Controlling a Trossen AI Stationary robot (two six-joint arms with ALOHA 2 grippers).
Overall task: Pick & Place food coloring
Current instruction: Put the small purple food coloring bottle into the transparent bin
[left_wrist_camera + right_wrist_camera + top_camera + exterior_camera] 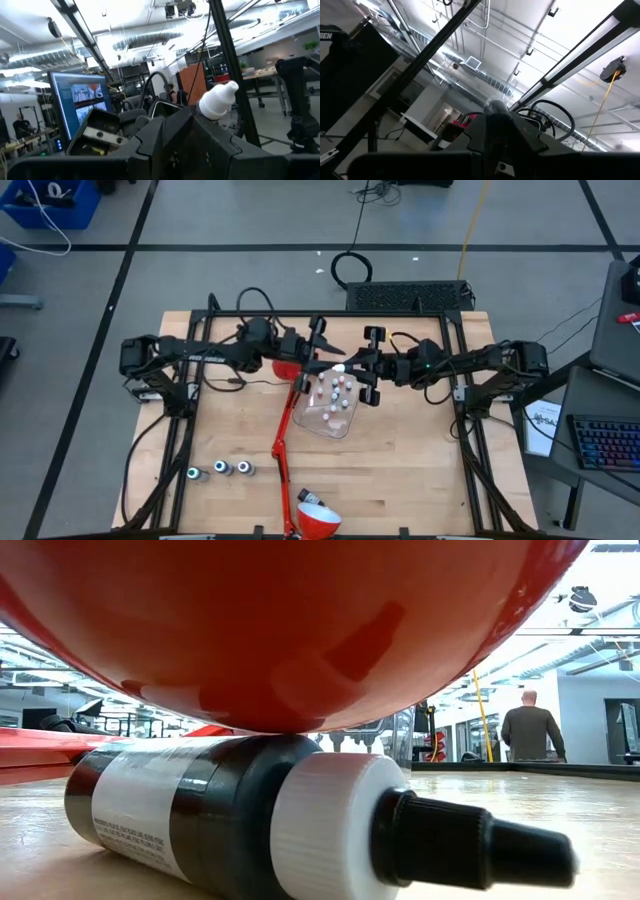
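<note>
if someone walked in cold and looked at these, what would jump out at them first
Probably the red desk lamp, its arm slanting down the middle of the table to a red shade at the near edge, which fills the top of the low view above a dark bottle lying on its side. Next, both arms meet over the clear plastic tub of tiny bottles at the table's centre. The left gripper holds a white-topped bottle.
</note>
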